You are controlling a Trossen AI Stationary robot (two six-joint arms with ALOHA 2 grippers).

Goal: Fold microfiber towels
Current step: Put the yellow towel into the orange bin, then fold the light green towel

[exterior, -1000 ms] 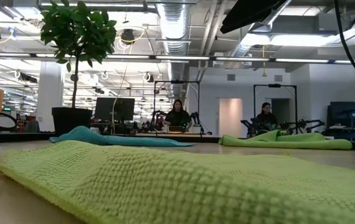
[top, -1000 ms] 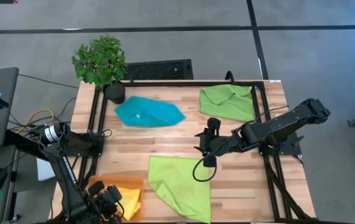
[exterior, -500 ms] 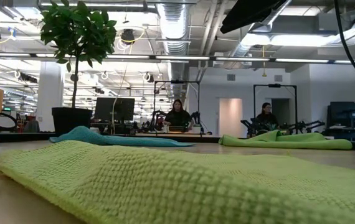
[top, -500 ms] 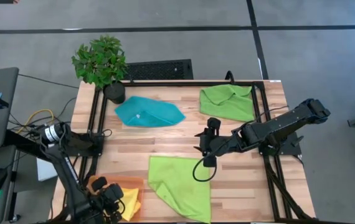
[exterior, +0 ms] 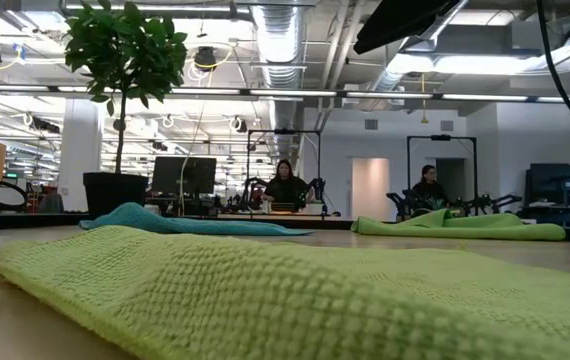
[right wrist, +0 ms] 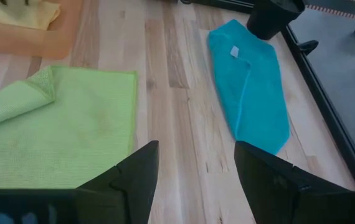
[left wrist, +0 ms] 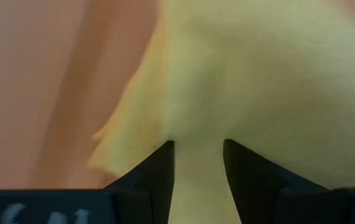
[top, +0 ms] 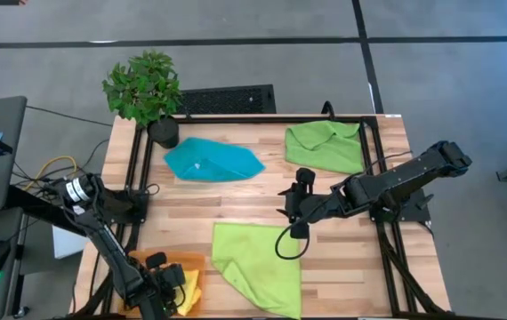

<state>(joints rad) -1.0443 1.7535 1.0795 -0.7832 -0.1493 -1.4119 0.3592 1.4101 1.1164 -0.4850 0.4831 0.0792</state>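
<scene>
A yellow towel [top: 189, 289] lies bunched on the orange tray [top: 187, 260] at the table's near left corner. My left gripper [top: 164, 283] points down at it. In the left wrist view its open fingers [left wrist: 199, 144] stand close over the yellow towel [left wrist: 258, 74], near the cloth's edge. One lime green towel [top: 258, 265] lies spread at the near middle with a corner folded over. A second lime green towel [top: 325, 145] lies crumpled at the far right, and a teal towel [top: 213, 160] at the far left. My right gripper [top: 287, 211] hovers open above the table's middle. My left gripper comes at the yellow towel from above, and its fingertips [left wrist: 162, 162] reach the cloth near its edge [left wrist: 134, 124] beside the bare tray. Yellow cloth shows in the gap between the fingers. Whether they touch it I cannot tell.
A potted plant [top: 147, 93] stands at the far left corner. Black frame rails [top: 133, 178] run along the table's left and right sides. Bare wood lies between the towels [right wrist: 184, 93]. In the low view people sit at desks in the room beyond the table [exterior: 287, 188].
My left gripper has come down onto the yellow towel on the tray, rolling at the wrist as it sank. The towels lie as before.
</scene>
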